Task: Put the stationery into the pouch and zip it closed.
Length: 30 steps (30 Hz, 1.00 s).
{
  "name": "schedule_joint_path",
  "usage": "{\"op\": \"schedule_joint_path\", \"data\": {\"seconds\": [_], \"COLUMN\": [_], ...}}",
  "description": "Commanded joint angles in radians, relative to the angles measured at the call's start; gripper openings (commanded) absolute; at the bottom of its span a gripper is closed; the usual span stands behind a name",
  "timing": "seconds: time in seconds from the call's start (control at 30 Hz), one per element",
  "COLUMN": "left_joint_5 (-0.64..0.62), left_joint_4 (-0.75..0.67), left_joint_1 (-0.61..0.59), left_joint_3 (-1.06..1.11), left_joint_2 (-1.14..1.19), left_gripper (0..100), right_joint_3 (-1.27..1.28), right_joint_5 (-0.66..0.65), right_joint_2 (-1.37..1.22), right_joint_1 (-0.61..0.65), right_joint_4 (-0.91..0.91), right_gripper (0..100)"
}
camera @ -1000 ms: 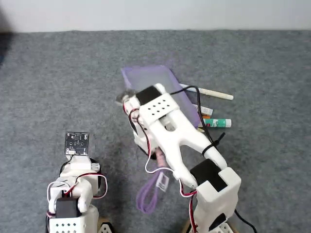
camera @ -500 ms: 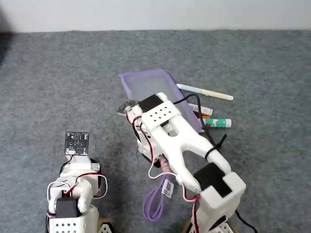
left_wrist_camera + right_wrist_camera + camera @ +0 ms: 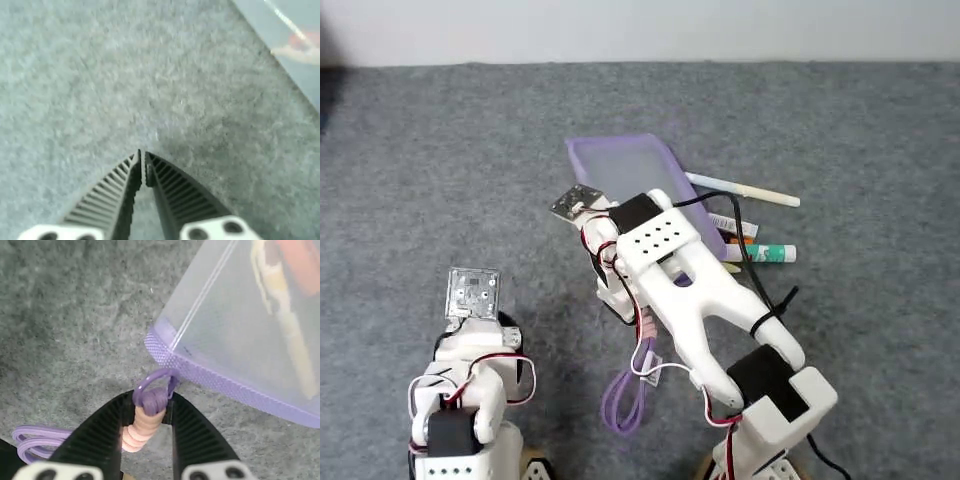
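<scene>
A translucent purple pouch [image 3: 625, 170] lies flat on the grey carpet. Several pens stick out along its right edge, among them a cream pen [image 3: 745, 190] and a green-and-white marker [image 3: 767, 253]. My right gripper [image 3: 150, 401] is shut on the pink-and-purple zipper pull [image 3: 148, 410] at a corner of the pouch [image 3: 240, 335]. Blurred pen shapes show through the plastic; I cannot tell whether they lie inside or beneath it. The purple strap loop [image 3: 623, 400] trails toward the arm bases. My left gripper [image 3: 142, 161] is shut on nothing, low over bare carpet.
The right arm [image 3: 695, 290] stretches over the pouch's near end. The left arm [image 3: 460, 400] stands folded at the front left. A pale wall edge [image 3: 640, 30] borders the carpet at the back.
The right arm has moved only slightly, still holding the zipper pull. The strap loop has shifted with it. The left wrist has tilted slightly.
</scene>
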State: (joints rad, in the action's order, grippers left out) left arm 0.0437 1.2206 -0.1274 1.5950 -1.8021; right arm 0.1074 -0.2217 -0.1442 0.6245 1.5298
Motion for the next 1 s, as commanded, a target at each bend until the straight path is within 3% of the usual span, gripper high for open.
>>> {"op": "schedule_joint_path", "data": {"seconds": [0.0,0.1,0.27,0.57,0.97], "left_joint_5": [0.017,-0.018,-0.206,-0.218,-0.218], "left_joint_4": [-0.080,-0.126,-0.137,-0.184,-0.178], "left_joint_1": [0.003,0.003,0.032,0.193,0.066], "left_joint_3": [-0.058,-0.044,-0.001,0.027,0.027], "left_joint_2": [-0.009,-0.008,-0.008,-0.008,-0.008], "left_gripper": [4,14,35,32,30], "right_joint_3": [0.006,0.006,0.003,0.000,0.114], "right_joint_5": [-0.003,0.028,0.078,0.091,0.115], "right_joint_2": [0.054,0.062,0.064,0.067,-0.036], "right_joint_1": [-0.015,-0.035,-0.031,-0.036,-0.019], "right_joint_4": [-0.001,-0.005,0.038,0.147,-0.048], "right_gripper": [1.7,4.9,16.2,16.4,16.2]}}
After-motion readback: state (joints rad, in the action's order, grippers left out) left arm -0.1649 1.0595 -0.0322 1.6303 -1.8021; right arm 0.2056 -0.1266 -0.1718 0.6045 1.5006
